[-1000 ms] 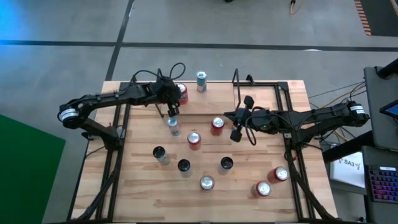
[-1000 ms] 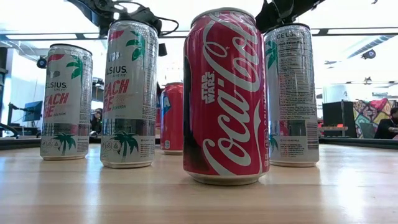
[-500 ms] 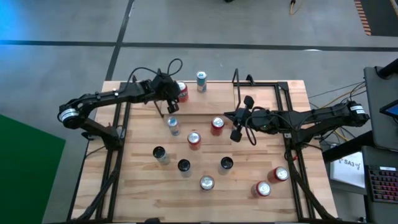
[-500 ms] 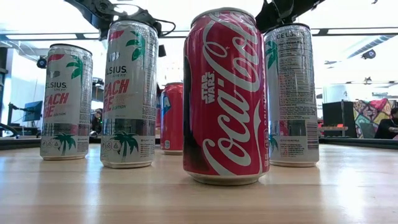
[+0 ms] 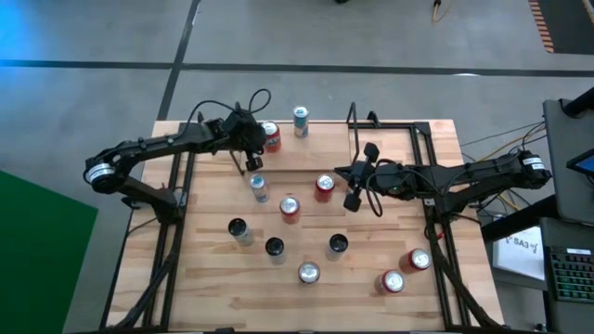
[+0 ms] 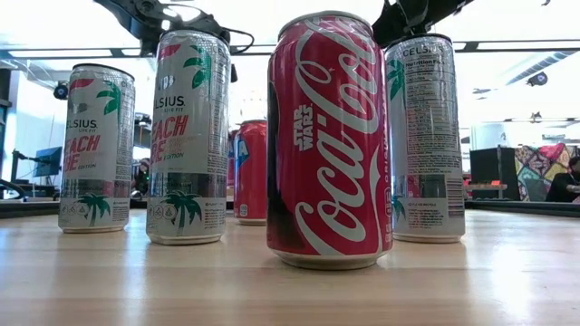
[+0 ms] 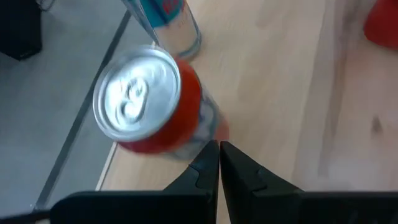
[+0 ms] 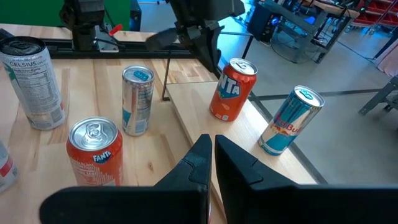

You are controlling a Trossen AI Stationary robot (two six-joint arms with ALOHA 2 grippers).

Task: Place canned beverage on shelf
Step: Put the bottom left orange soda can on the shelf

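Note:
An orange-red can [image 5: 270,136] with a silver top stands upright on the shelf's light wooden floor [image 8: 200,104] at the table's far side, beside a blue can [image 5: 301,121]. My left gripper [image 5: 251,156] is shut and empty just left of the orange-red can. In the left wrist view its fingertips [image 7: 219,155] stand next to the can [image 7: 146,102]. My right gripper [image 5: 340,171] is shut and empty above the table's middle, by another red can [image 5: 324,187]. In the right wrist view [image 8: 213,148] it faces the shelf, with a thin black rod [image 8: 166,74] at the shelf's end.
Several more cans stand on the table: a slim silver one [image 5: 260,188], a red one [image 5: 290,208], dark-topped ones [image 5: 238,230] [image 5: 275,248] [image 5: 338,244], and red ones at the near right [image 5: 418,261]. Black side frames [image 5: 176,199] run along both table edges.
My left gripper has drawn back a little toward the table's far left, away from the slim silver can. The cans have stayed where they were.

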